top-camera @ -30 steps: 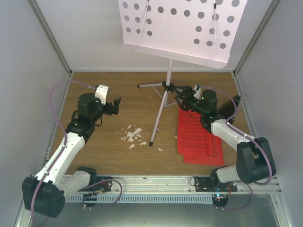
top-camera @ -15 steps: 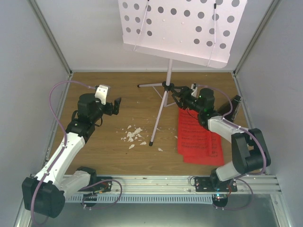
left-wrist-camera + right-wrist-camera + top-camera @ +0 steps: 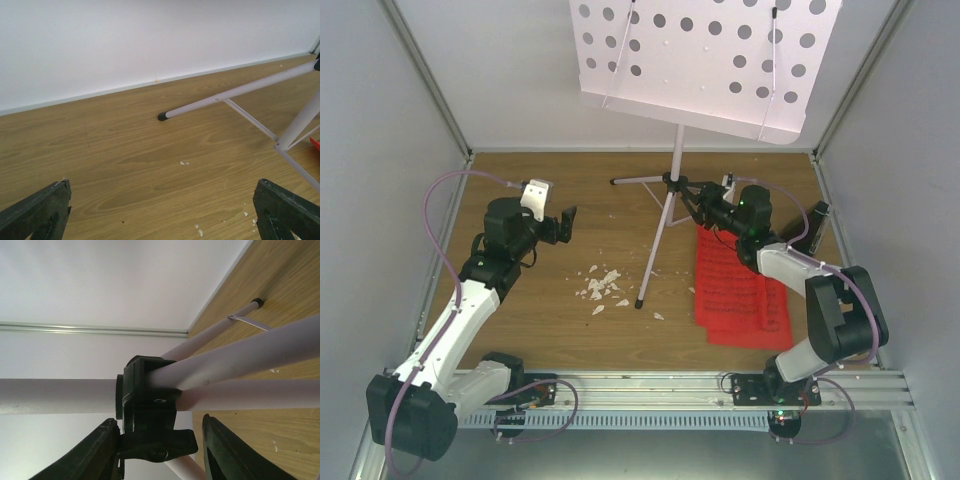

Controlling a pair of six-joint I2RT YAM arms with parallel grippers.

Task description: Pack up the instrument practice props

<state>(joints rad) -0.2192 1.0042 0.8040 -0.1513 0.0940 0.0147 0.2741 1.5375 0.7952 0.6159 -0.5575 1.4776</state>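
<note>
The white music stand's hole-dotted tray stands at the back on thin tripod legs. Its black leg hub fills the right wrist view. My right gripper is open, with the hub's black lever between its fingers and no grip on it. The red music sheets lie flat under my right arm. A dark object, possibly the metronome, is partly hidden behind that arm. My left gripper is open and empty above bare wood, left of a stand leg.
Small white crumbs lie scattered on the wooden floor between the arms and show in the left wrist view. Grey walls close in the left, right and back. A corner of red sheet shows at the left wrist view's right edge.
My right gripper has moved only slightly, still at the stand's leg hub. The left arm has not moved.
</note>
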